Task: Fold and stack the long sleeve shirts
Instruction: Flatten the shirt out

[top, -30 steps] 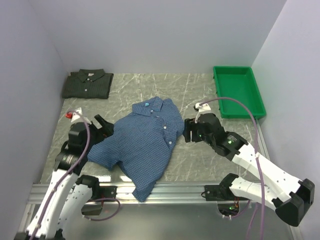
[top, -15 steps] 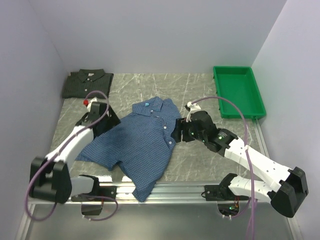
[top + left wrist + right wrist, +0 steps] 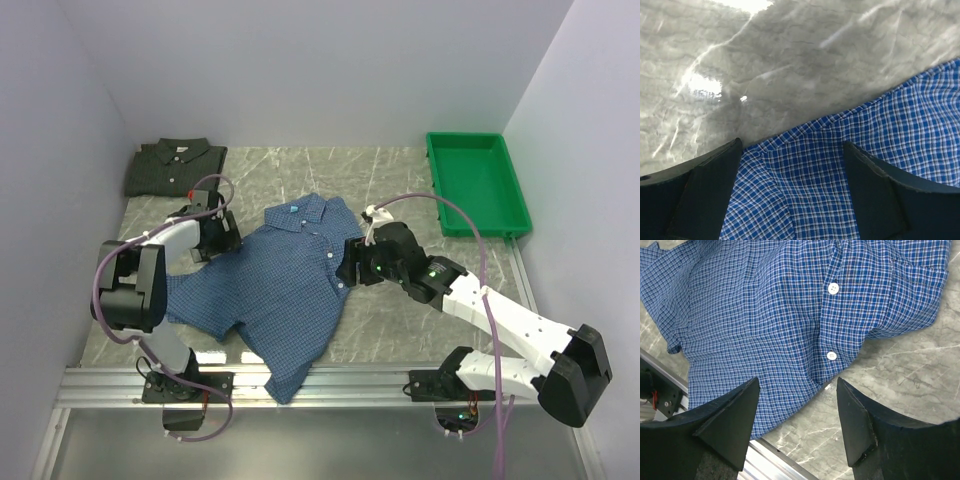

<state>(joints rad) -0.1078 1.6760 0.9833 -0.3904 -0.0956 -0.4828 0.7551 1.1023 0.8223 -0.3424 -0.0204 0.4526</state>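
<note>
Straddling opposite edges of the blue shirt [image 3: 290, 275], left claw [image 3: 792, 146] and right claw [image 3: 798, 382] stand apart, empty; folding looks barely begun, and the left must next pinch cloth off the surface [image 3: 400, 320].

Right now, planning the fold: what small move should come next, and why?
Probably close the left hand and pinch the blue shirt: the left hand is open at its left edge, the right hand open over its buttoned edge, neither holding cloth.

The grey marble table [image 3: 400, 180] holds three things. A blue shirt [image 3: 285, 285] lies spread out between the left gripper [image 3: 228, 238] and the right gripper [image 3: 350, 268]. A folded dark shirt [image 3: 175, 168] lies beyond the left gripper. A green tray [image 3: 470, 180] sits well beyond the right gripper.
</note>
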